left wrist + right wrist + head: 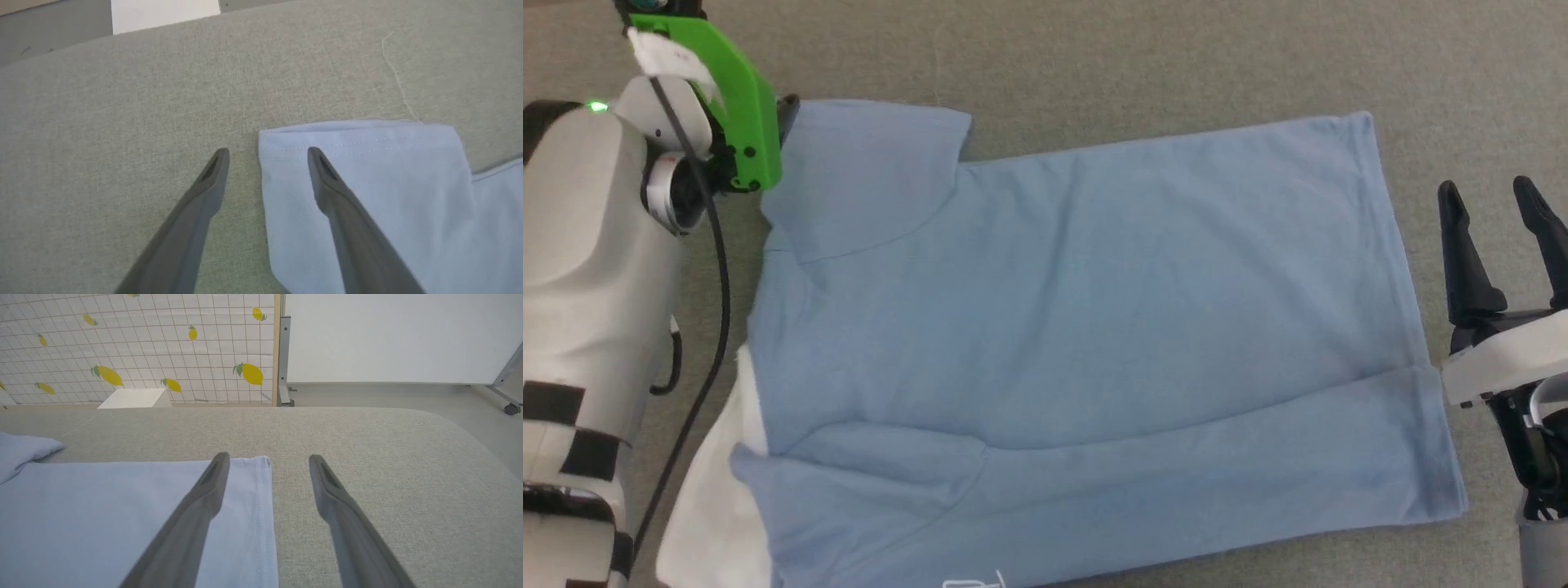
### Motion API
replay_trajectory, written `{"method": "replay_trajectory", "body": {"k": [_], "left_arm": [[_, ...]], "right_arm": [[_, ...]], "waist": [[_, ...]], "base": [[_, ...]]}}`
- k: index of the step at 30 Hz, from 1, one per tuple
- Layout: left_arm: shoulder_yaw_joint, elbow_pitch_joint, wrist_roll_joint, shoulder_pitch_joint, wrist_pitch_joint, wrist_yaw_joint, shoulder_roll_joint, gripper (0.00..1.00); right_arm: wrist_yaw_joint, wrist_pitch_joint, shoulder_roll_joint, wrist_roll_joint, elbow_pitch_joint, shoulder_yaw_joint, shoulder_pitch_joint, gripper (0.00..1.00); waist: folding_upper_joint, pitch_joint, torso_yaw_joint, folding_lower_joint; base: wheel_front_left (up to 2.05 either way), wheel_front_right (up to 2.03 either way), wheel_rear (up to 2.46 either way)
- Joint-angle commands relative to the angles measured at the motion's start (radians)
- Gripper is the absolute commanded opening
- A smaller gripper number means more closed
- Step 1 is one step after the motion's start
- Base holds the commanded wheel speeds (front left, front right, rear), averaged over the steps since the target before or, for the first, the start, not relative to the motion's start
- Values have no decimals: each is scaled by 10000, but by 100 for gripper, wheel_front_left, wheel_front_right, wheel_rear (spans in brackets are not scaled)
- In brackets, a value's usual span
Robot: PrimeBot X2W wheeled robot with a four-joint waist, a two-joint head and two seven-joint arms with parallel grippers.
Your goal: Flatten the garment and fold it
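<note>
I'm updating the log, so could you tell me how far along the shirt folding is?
Done: the garment lies flat, and its near long side looks folded over. In hand: both grippers are open, holding nothing; the left gripper straddles the edge of the far sleeve, the right gripper sits by the hem. Left: folding in that sleeve and the remaining folds.

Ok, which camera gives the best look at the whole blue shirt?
The head view: the light blue shirt lies spread over the grey surface, nearly all in frame. The left wrist view catches a sleeve end by the open left gripper; the right wrist view, its hem corner by the open right gripper.
</note>
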Motion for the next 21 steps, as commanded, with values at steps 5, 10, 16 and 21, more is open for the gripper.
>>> {"method": "replay_trajectory", "body": {"k": [5,10,16,21], "left_arm": [[-440,305,28,-520,1879,240,168,100],[-700,332,-63,-267,3186,418,240,100],[-461,-356,-518,160,3156,416,185,0],[38,-997,-1051,388,2514,347,68,0]], "right_arm": [[-15,-152,269,-167,-69,-169,19,100],[-15,-196,392,-247,-113,-251,40,100],[-15,-54,315,-319,-209,-412,-114,100],[-15,444,-68,-336,-270,-513,-512,100]], "waist": [[40,886,-643,-1],[40,1004,-654,-1],[40,959,-411,-1],[40,769,-136,-1]], "base": [[0,0,0],[0,0,0],[0,0,0],[0,0,0]]}}
